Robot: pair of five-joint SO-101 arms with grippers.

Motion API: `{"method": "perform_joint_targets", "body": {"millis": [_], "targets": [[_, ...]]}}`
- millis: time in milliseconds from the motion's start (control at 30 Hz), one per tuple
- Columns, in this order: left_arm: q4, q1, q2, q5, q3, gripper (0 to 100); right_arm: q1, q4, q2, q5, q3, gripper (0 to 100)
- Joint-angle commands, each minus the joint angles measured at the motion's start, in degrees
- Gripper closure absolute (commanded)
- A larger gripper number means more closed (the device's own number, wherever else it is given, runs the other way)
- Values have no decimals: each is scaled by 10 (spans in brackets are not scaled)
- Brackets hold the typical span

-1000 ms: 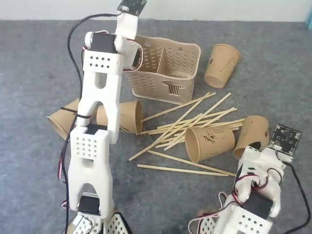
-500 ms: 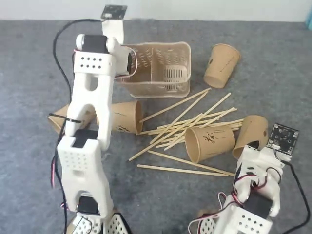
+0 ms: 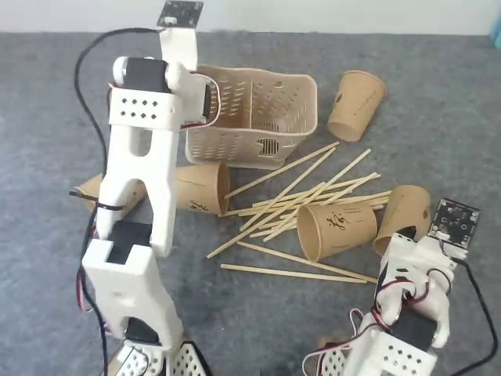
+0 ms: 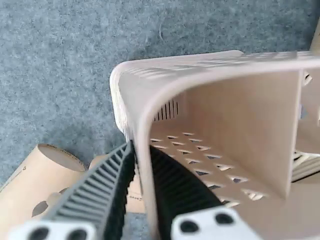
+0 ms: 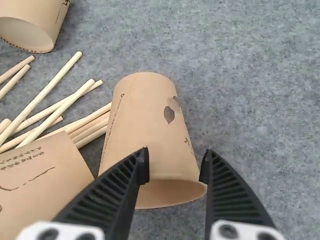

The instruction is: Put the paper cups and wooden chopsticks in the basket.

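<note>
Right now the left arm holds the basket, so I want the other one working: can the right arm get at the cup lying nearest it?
Probably yes: the right gripper is open just above that cup, nothing lies over it, and the chopsticks lie beside it.

Matt plastic basket [image 3: 235,145], smooth paper cups [image 3: 337,229], bare wooden chopsticks [image 3: 313,196], rough grey carpet [image 3: 438,141].

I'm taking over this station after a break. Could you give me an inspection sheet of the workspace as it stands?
Surface: grey felt-like table cover.
Job's things: beige slotted plastic basket, tilted; five brown paper cups lying outside it; wooden chopsticks scattered between them.
Clutter: a teal-blue thing partly in view at the far right corner.
Claws: left claw shut on the basket's wall; right claw open over the rightmost cup.
Cables: black cable looping off the left arm; red and white wires at the right arm.
Surroundings: pale strip beyond the far edge.
</note>
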Motion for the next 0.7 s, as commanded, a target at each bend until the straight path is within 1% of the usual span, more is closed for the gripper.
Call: {"method": "perform_joint_targets", "body": {"millis": [0,100,167,233,300,367,433,667], "targets": [[20,4,-31,23,-22,987,-5,-7,5,-2,7,815],[18,0,9,24,-41,981,-5,-7,5,-2,7,815],[18,-5,43,25,-72,949,-5,-7,5,-2,7,815],[18,-13,74,25,-110,894,-5,-7,5,-2,7,815],[19,-22,95,25,-138,815,-5,-7,5,-2,7,815],[19,-29,99,25,-150,737,-5,-7,5,-2,7,815],[19,-38,94,25,-151,687,-5,-7,5,-2,7,815],[20,-50,15,9,-129,679,-5,-15,5,-2,10,815]]}}
